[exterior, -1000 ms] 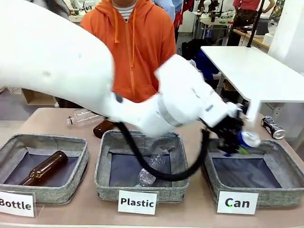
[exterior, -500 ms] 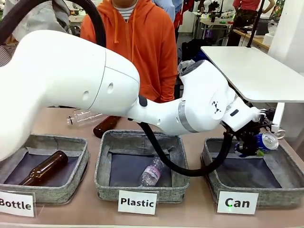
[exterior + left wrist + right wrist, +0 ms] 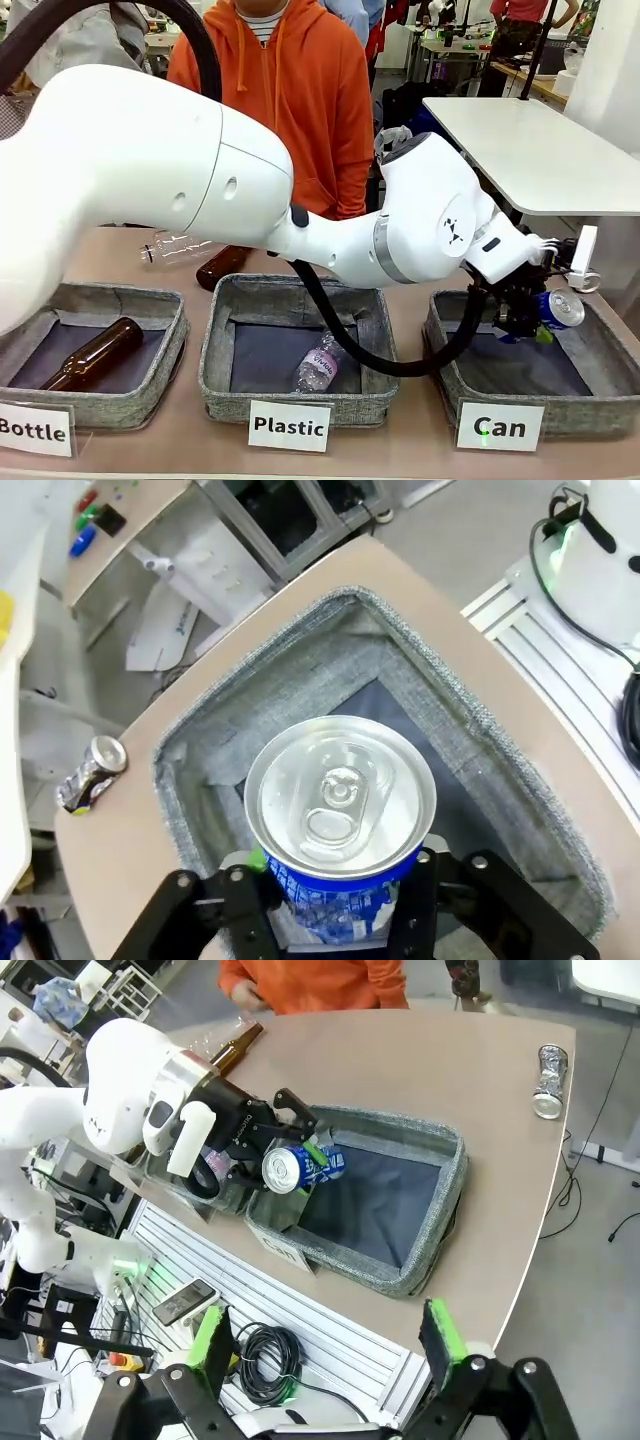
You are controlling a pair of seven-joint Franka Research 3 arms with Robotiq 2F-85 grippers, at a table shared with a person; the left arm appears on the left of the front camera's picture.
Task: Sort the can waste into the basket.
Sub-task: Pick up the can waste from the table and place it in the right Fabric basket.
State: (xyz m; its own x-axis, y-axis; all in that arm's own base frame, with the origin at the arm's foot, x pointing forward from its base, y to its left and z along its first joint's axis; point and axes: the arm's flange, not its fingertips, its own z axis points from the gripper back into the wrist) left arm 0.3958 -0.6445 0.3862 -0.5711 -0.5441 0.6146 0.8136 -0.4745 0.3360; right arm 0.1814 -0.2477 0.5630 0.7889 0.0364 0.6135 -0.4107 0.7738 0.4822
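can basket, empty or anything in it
Empty: the Can basket shows only bare dark bottom; the blue can is held above it in the left pincer.

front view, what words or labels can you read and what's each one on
"Bottle": left sign, in front of the left basket.
"Plastic": middle sign, in front of the middle basket.
"Can": right sign, in front of the right basket.
Print on the blue can: too blurred to read.
Label on the clear bottle in the middle basket: too small to read.
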